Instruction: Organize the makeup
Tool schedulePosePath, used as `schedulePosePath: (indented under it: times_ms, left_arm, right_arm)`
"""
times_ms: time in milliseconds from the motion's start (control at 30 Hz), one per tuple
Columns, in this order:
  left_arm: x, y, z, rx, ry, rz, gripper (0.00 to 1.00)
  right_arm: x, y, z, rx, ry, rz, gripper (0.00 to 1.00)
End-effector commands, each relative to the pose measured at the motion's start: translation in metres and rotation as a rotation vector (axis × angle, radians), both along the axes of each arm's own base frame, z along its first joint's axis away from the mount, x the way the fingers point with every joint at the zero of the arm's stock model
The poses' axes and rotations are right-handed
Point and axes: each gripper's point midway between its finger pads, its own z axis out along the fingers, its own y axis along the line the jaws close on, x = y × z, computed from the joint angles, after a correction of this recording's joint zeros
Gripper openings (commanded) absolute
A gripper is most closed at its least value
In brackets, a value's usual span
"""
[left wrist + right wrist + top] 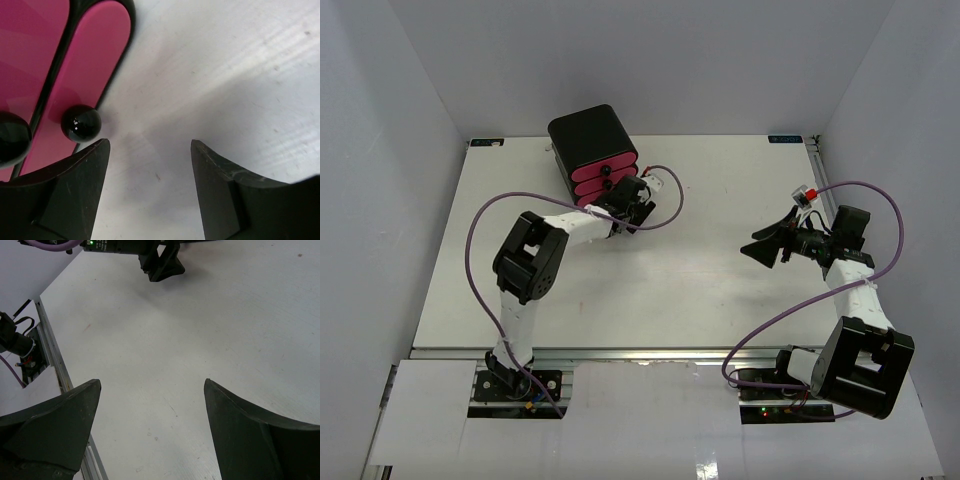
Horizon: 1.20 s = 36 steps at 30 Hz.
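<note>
None of the makeup shows in any view: no lipstick tubes, orange tube or tan bottle. The black box [592,140] with pink drawers [603,178] stands at the back of the table, drawers shut. My left gripper [634,206] is open and empty just right of the drawer fronts. In the left wrist view the left gripper [150,142] is above bare table, with a pink drawer [95,65] and its black knob [80,123] close by the left finger. My right gripper [761,250] is open and empty at the right, over bare table in its wrist view [152,382].
The white table [680,290] is walled by grey panels at the back and both sides. A metal rail [620,355] runs along its near edge and also shows in the right wrist view [52,357]. Purple cables [480,215] loop beside both arms.
</note>
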Motion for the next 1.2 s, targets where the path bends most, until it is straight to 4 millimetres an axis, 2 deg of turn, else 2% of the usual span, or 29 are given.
schedulePosePath:
  times_ms: [0, 67, 133, 200, 267, 300, 433, 533, 600, 633, 733, 800, 967, 1167]
  left_arm:
    - [-0.026, -0.032, 0.076, -0.255, 0.016, -0.087, 0.82]
    - [-0.047, -0.045, 0.101, -0.376, 0.04, -0.145, 0.86]
    - [-0.07, -0.057, 0.138, -0.515, 0.052, -0.23, 0.89]
    - [-0.098, -0.06, 0.17, -0.637, 0.066, -0.318, 0.91]
    - [-0.115, -0.052, 0.19, -0.749, 0.087, -0.331, 0.98]
    - [-0.128, -0.041, 0.204, -0.798, 0.074, -0.36, 0.98]
    - [-0.156, -0.006, 0.23, -0.904, 0.035, -0.364, 0.98]
    - [-0.173, 0.021, 0.231, -0.915, -0.014, -0.331, 0.98]
    - [-0.183, 0.042, 0.213, -0.904, -0.016, -0.262, 0.98]
    - [-0.185, 0.045, 0.22, -0.907, -0.044, -0.263, 0.98]
    - [-0.196, 0.068, 0.199, -0.888, -0.081, -0.172, 0.98]
    - [-0.2, 0.08, 0.192, -0.875, -0.116, -0.127, 0.98]
    - [-0.204, 0.09, 0.202, -0.874, -0.19, -0.103, 0.98]
    - [-0.205, 0.088, 0.201, -0.883, -0.176, -0.108, 0.98]
  right_arm:
    - [0.002, -0.002, 0.003, -0.009, -0.031, 0.004, 0.9]
    - [0.003, -0.004, 0.004, -0.025, -0.039, -0.006, 0.9]
    - [0.004, -0.006, 0.004, -0.045, -0.05, -0.018, 0.9]
    - [0.004, -0.008, 0.005, -0.066, -0.057, -0.034, 0.9]
    - [0.008, -0.013, 0.002, -0.099, -0.052, -0.071, 0.9]
    - [0.01, -0.016, 0.0, -0.123, -0.05, -0.093, 0.9]
    - [0.014, -0.026, -0.004, -0.17, -0.023, -0.159, 0.9]
    - [0.015, -0.034, -0.007, -0.196, 0.015, -0.208, 0.9]
    - [0.017, -0.044, -0.007, -0.246, 0.003, -0.257, 0.9]
    - [0.017, -0.044, -0.005, -0.249, -0.006, -0.26, 0.9]
    - [0.018, -0.057, -0.01, -0.309, 0.0, -0.345, 0.9]
    - [0.018, -0.064, -0.013, -0.334, 0.003, -0.383, 0.9]
    - [0.018, -0.083, -0.011, -0.397, -0.023, -0.476, 0.9]
    - [0.015, -0.101, 0.003, -0.376, -0.082, -0.594, 0.9]
